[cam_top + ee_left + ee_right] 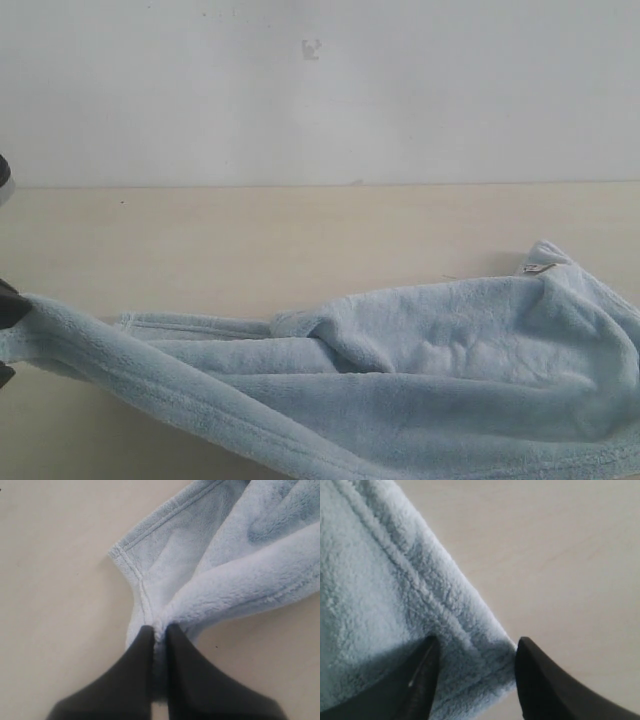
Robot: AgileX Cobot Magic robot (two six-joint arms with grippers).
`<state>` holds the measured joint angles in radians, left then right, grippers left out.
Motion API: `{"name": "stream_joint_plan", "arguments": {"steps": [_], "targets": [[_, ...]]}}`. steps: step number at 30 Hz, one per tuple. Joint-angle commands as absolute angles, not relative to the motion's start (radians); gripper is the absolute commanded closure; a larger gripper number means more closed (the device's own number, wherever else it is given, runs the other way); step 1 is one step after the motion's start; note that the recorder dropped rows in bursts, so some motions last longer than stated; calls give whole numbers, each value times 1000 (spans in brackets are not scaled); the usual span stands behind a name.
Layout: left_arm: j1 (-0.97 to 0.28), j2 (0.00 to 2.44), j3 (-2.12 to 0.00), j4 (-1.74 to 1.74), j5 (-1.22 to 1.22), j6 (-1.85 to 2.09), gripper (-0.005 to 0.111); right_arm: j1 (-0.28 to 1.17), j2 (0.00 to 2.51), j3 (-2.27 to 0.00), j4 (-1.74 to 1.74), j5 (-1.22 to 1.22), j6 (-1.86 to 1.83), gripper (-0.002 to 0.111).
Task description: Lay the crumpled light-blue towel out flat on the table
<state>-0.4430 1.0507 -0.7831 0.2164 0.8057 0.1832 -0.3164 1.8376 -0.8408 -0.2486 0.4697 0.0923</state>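
Towel [420,370] lies bunched on the table [300,230], its long axis running left to right. Left fingers [135,670] pinch its left end; right fingers [540,680] stand apart, straddling the hemmed edge, not yet clamped.

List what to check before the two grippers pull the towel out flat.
1. Left gripper shut on the towel: ok.
2. Right gripper clamped too: not ok, jaws apart, straddling the hemmed edge.
3. Towel flat on the table: not ok, folded and bunched.
4. White label corner in sight: ok.
5. Both grippers on the same edge: cannot tell.
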Motion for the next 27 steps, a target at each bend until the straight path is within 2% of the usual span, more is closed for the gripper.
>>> {"name": "stream_joint_plan", "arguments": {"steps": [1,4,6,15,27], "targets": [[-440,1041,-779,218,801,170,103,-319,1885,-829,-231,484,89,65],[-440,1041,-779,218,801,170,103,-319,1885,-829,-229,486,87,85],[-440,1041,-779,218,801,170,103,-319,1885,-829,-219,484,83,107],[-440,1041,-779,222,801,170,103,-317,1835,-829,-154,478,53,108],[-440,979,-785,224,787,158,103,-317,1394,-829,-136,529,56,108]]}}
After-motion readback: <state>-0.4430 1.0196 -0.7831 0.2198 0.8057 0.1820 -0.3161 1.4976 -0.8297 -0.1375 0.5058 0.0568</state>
